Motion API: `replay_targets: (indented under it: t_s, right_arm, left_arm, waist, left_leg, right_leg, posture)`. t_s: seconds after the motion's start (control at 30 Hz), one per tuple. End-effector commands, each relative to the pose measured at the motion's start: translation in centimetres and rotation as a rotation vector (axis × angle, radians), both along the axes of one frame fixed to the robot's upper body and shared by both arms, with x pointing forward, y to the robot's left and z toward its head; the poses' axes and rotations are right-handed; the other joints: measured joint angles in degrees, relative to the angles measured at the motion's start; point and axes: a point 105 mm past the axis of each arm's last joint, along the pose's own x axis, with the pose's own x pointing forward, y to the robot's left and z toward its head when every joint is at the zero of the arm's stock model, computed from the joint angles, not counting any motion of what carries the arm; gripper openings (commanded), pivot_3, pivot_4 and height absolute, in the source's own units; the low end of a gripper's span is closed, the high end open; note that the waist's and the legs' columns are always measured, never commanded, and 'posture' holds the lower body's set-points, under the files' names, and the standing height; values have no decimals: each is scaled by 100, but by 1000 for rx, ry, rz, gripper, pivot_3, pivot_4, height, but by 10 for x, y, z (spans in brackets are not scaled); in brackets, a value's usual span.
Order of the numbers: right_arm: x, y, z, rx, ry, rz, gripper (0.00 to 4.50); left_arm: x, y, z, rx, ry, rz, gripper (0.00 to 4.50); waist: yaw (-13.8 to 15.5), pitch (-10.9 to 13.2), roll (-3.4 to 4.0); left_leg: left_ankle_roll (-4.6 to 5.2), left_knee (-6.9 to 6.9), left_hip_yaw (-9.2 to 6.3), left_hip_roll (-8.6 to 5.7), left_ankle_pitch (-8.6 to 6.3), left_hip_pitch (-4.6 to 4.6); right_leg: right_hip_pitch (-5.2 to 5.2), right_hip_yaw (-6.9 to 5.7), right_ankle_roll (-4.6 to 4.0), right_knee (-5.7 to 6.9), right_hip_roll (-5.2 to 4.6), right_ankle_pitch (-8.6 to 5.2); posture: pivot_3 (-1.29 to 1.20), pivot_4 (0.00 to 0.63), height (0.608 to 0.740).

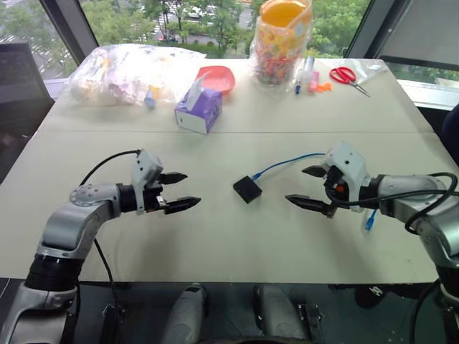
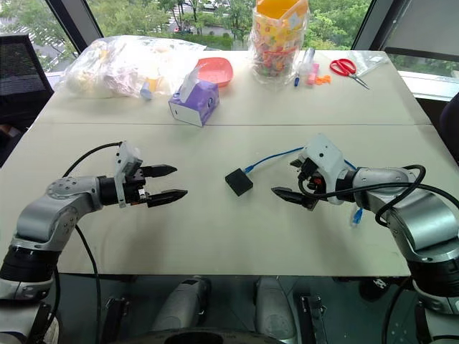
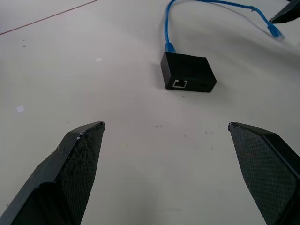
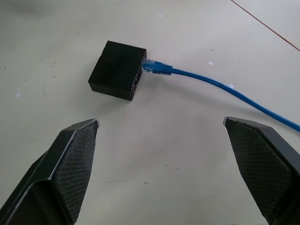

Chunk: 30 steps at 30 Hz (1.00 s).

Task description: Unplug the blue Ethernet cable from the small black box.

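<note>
Both grippers, left and right, are spread, flanking the box with cable plugged in.

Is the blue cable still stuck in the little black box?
Yes, plugged in: the blue Ethernet cable has its plug seated in the small black box.

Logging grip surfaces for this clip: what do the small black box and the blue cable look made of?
The small black box looks like hard matte plastic: dull, even black faces with crisp edges and no glare. The blue Ethernet cable looks like a smooth, flexible rubbery or vinyl jacket, since it curves loosely over the table; its moulded blue boot sits in the box's port.
</note>
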Motion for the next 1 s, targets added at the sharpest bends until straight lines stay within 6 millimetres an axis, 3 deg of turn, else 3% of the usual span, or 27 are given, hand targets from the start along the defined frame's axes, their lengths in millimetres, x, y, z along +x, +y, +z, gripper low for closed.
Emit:
replay_targets:
  t_s: [0.03,0.4,0.6,0.83,1.0]
  right_arm:
    - [4,1,15,-6,-57,22,4500]
    - [9,4,17,-47,-66,84,4500]
    - [22,4,29,-63,-97,115,4500]
    - [53,14,30,-141,-140,190,4500]
    - [86,24,15,-267,-184,253,4500]
  left_arm:
    - [-1,1,8,22,-54,-18,4438]
    - [3,1,16,-32,-58,34,4438]
    - [3,-4,16,-47,-65,37,4438]
    - [0,-5,16,-58,-71,52,4438]
    - [0,-5,14,-53,-74,54,4438]
  waist:
    - [-5,0,0]
    - [-16,1,0]
    - [-17,1,0]
    - [-48,1,1]
    - [-54,1,1]
  left_leg:
    - [0,1,1,0,0,0]
    - [0,3,2,1,0,2]
    - [0,6,3,1,0,3]
    - [0,5,6,1,0,4]
    - [-1,5,10,2,1,10]
  right_leg:
    - [0,0,0,0,0,0]
    - [0,1,2,3,1,3]
    - [0,1,3,4,1,3]
    - [-2,2,4,7,1,4]
    - [-2,5,3,11,2,6]
  posture:
    - [0,150,740]
    - [0,150,740]
    - [0,150,740]
    - [0,150,740]
    - [0,150,740]
